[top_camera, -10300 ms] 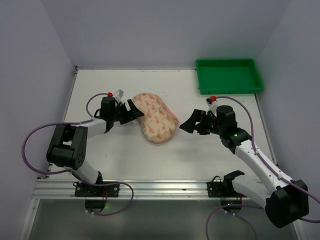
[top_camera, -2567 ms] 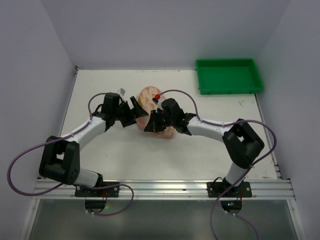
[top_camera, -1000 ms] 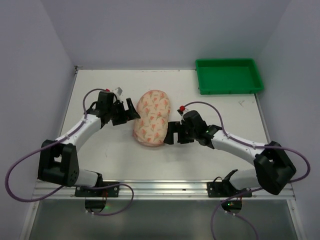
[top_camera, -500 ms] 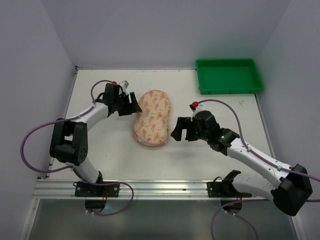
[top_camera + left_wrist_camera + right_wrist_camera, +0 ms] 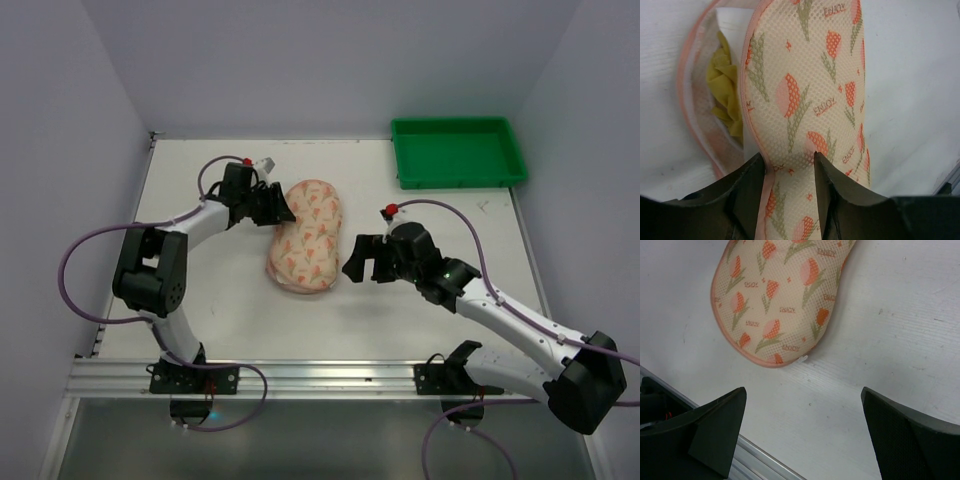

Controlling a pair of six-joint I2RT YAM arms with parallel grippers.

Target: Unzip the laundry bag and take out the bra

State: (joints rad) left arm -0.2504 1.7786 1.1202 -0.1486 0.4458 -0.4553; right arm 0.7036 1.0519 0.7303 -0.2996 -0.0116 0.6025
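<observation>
One lobe's rim of the laundry bag (image 5: 805, 100) sits between the left gripper's part-open fingers, its zip gaping; the right gripper (image 5: 800, 405), wide open and empty, must reach inside.

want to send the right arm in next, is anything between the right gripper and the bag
Nothing visible. The right gripper is open beside the bag, with only bare table between them. The left gripper is on the bag's far side, straddling the lifted flap, so it does not block that path.
</observation>
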